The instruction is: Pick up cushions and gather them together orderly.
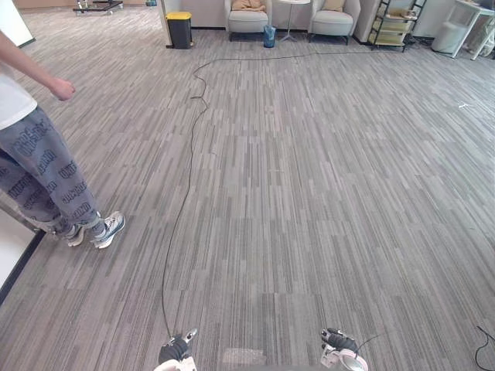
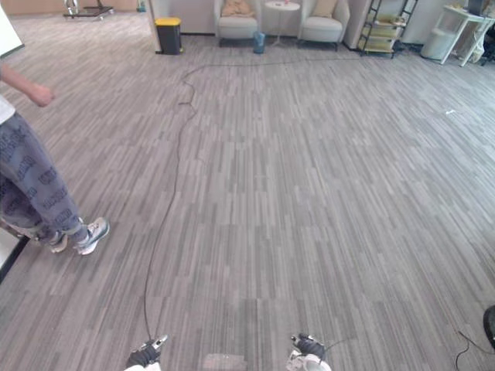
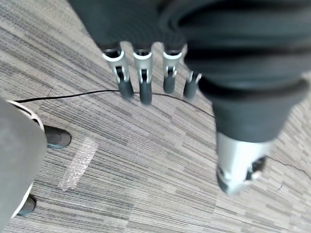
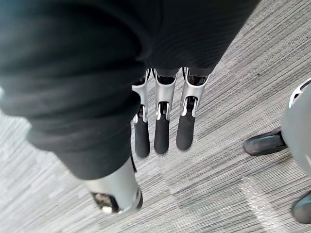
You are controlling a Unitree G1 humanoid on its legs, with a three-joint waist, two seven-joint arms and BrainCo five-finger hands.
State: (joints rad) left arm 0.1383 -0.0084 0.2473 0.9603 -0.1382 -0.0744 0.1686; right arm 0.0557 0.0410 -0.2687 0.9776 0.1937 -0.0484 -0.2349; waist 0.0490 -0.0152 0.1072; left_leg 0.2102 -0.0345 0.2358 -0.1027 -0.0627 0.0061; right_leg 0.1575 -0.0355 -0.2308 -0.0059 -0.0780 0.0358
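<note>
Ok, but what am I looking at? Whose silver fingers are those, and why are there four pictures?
Those fingers belong to a robot with two arms. Two pictures come from cameras in its head, looking down at a grey carpet floor; they show nearly the same scene. The other two come from cameras on its wrists, looking along each hand from very close. The left hand and the right hand both have straight fingers and hold nothing. A person in patterned trousers stands on the robot's left. Far across the room, the left armchair has a tan cushion and the right armchair has a second cushion. Near them stands a black bin with a yellow lid. The robot's job is to gather cushions, but its hands are far from them.
</note>
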